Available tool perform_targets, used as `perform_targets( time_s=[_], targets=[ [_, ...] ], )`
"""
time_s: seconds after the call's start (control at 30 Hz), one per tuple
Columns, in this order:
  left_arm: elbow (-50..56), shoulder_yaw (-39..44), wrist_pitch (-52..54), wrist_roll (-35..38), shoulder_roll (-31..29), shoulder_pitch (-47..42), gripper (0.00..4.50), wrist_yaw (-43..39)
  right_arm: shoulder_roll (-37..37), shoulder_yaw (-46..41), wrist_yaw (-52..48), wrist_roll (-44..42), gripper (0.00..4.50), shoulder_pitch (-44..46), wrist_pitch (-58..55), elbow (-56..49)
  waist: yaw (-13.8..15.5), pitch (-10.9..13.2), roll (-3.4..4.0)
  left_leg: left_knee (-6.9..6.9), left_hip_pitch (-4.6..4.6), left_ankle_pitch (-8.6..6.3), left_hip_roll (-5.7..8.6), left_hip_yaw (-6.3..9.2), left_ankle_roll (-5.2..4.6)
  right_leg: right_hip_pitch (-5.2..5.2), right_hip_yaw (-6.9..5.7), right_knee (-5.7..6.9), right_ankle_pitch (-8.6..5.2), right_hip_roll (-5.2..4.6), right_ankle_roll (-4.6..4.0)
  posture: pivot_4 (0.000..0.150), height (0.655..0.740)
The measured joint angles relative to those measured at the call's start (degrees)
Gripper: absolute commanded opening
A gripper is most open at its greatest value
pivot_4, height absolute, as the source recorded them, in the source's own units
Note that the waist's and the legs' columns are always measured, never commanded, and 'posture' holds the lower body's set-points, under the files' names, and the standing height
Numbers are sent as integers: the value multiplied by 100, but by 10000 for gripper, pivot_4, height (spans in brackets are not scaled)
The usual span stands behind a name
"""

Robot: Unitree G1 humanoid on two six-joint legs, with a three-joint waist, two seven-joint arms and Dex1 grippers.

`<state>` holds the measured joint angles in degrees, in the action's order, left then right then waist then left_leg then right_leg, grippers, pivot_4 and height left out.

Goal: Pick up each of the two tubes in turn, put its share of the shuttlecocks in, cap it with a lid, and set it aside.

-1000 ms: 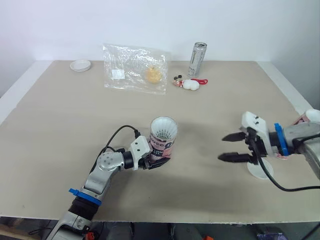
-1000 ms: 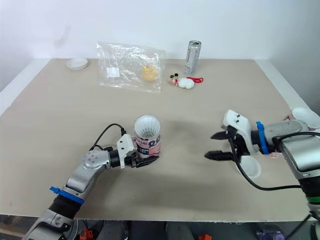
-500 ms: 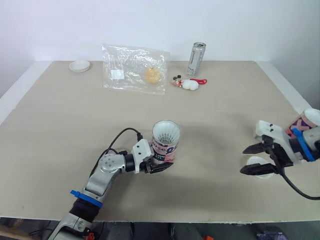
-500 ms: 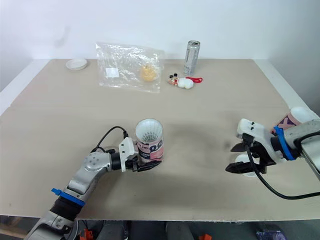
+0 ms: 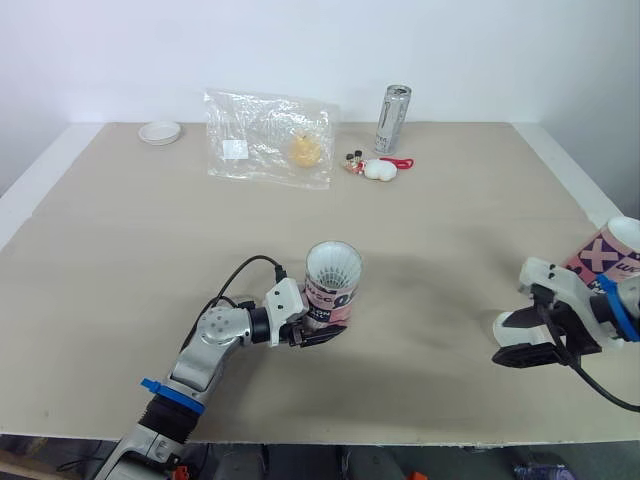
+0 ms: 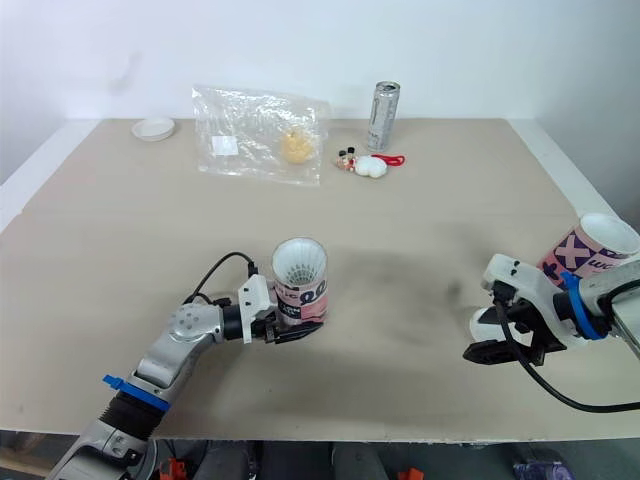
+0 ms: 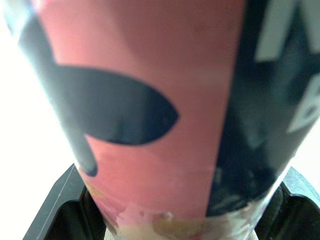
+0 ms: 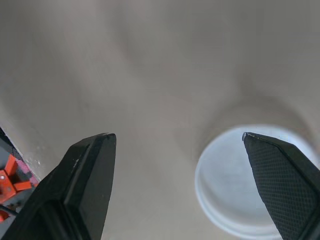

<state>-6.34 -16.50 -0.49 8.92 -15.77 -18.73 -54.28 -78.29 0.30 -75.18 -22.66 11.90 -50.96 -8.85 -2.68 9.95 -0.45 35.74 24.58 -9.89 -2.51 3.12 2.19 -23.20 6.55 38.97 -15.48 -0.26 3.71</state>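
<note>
We see the left gripper low and just left of the frame's centre, its fingers clamped on the base of a pink-and-black tube. The tube is held roughly upright, with white shuttlecocks showing in its open mouth. At the lower right, the right gripper hangs with its fingers spread wide over a white lid, which lies flat on the table and is not gripped. A second tube sits at the right edge, just behind that arm. A plastic bag, a can and a small dish line the top.
</note>
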Motion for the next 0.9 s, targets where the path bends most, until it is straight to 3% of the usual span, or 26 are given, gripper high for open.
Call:
perform_targets(
  time_s=[0.4,0.53,0.73,0.9],
  targets=[
    [1,-6,97,2,2,-35,30904,3,251,39,417,177,43525,-142,182,48,0,0,0,1,-2,0,0,0,0,3,0,0,1,0,1,1500,7400],
    [1,-7,99,2,2,-34,30904,3,310,105,524,286,30907,-161,258,53,0,0,0,2,-3,0,0,0,0,4,0,0,1,0,1,1500,7400],
    [1,-7,92,5,-3,-27,30904,-2,319,130,570,494,543,-246,482,62,-1,-1,-1,2,-5,0,0,0,0,6,0,0,0,1,1,1500,7400],
    [1,-5,107,16,-34,-24,30904,-5,342,131,581,608,127,-266,687,72,-4,-2,-5,2,-15,0,-1,-1,0,14,1,0,-2,1,-5,1500,7400]
  ],
)
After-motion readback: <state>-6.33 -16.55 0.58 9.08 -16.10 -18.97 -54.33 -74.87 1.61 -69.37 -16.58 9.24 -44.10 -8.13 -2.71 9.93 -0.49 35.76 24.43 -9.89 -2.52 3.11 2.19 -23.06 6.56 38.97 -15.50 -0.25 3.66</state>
